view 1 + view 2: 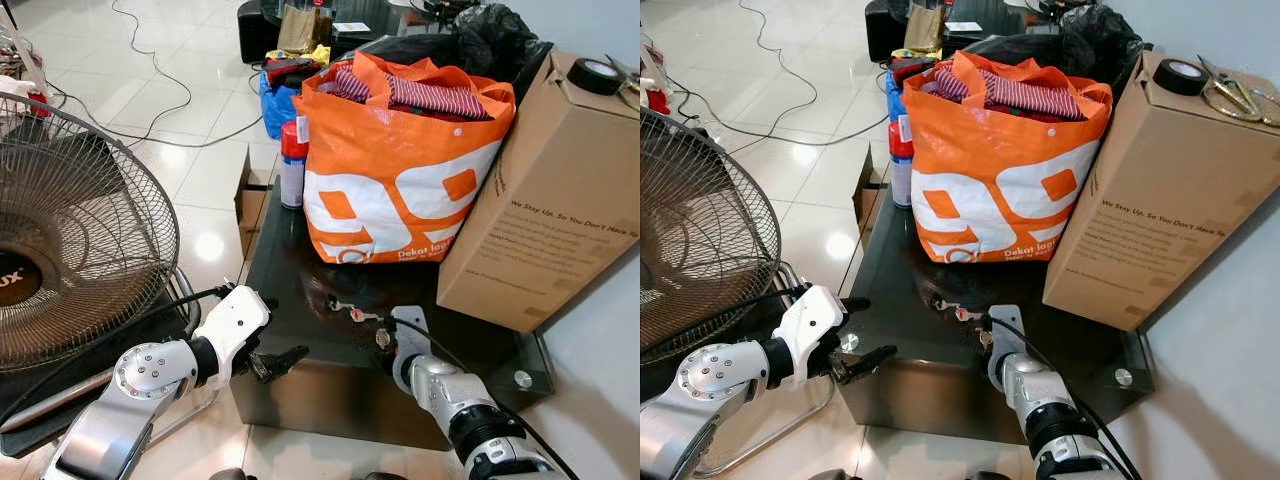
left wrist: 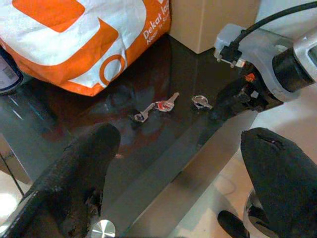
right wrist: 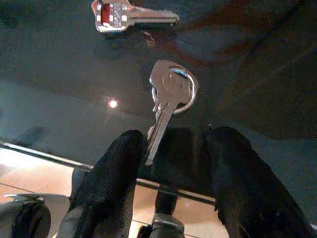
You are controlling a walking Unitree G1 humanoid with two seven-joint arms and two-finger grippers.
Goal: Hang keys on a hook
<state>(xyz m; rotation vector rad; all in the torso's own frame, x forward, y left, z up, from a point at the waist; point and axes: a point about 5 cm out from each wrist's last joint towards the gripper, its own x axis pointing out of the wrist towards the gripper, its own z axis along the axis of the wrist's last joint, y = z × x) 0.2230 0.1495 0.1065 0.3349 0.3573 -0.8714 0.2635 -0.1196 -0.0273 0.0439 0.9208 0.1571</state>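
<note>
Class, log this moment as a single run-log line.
right gripper: open, at silver key | red-tagged key: flat on black glass table | left gripper: open, at table's front edge

Silver keys (image 3: 168,96) on a black glass table (image 1: 300,260); orange-and-white bag (image 1: 395,190); brown box (image 1: 555,190).

Beyond the right gripper (image 3: 171,148), keys (image 1: 352,313) lie on the table (image 1: 300,330); behind them a bag (image 1: 395,180) (box (image 1: 550,190) to its right), fan (image 1: 70,230) far left.
</note>
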